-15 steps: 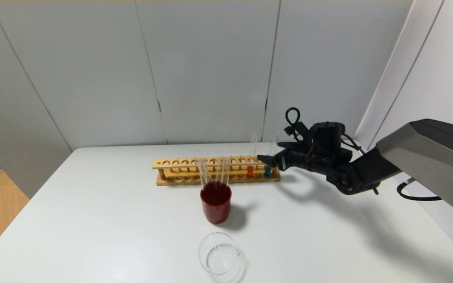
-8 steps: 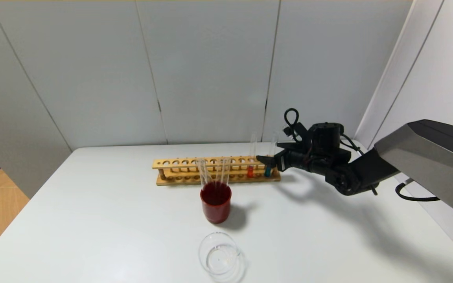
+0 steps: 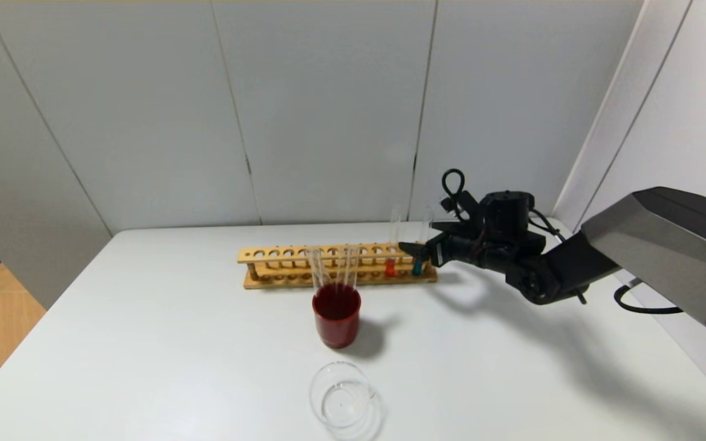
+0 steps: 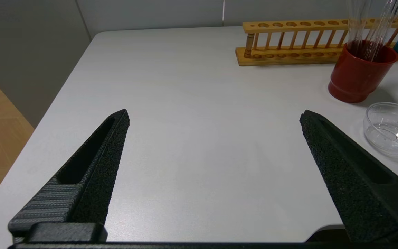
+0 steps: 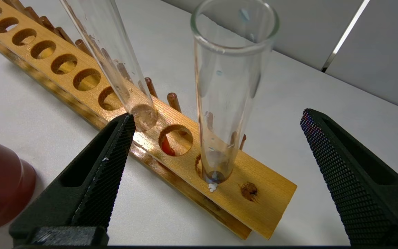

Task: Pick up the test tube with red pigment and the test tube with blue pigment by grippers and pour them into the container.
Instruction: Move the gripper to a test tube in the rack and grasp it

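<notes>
Since a second ago the right gripper has edged slightly further along the wooden rack, its fingers spread wide around the slim clear blue-pigment test tube. Just beside it stands the clear red-pigment test tube, both upright in the rack's right end. Nearer, the round clear glass container sits on the white bench. Parked high over the bench, the left gripper is spread apart.

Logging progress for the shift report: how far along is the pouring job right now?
Nothing is poured yet: the container holds no colour. The test tube with red pigment and the test tube with blue pigment both stand in the wooden rack. In hand: the right end effector, open, sits at the blue tube. The left end effector is open, away from the rack. Both picks and pours remain.
</notes>
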`<control>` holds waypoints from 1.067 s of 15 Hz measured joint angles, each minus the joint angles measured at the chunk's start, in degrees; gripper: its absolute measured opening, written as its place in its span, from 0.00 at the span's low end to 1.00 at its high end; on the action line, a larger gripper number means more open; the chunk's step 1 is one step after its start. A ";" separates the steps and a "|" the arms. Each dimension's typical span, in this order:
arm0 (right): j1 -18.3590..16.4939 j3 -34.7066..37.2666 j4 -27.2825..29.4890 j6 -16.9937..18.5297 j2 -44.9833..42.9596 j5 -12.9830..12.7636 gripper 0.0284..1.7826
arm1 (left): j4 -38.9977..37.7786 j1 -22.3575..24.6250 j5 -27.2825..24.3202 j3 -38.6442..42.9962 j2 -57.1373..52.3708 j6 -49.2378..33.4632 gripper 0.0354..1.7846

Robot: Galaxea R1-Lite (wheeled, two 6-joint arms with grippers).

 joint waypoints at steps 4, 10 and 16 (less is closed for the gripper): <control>0.41 0.05 -0.22 0.00 0.20 -0.20 0.98 | -0.02 0.00 -0.02 0.00 0.00 0.05 0.98; 0.51 0.27 -0.41 -0.26 0.22 0.00 0.98 | 0.00 0.00 -0.06 0.00 0.00 0.02 0.98; 0.46 0.29 -0.41 -0.11 0.22 -0.05 0.77 | 0.00 0.00 -0.06 0.00 0.00 0.02 0.98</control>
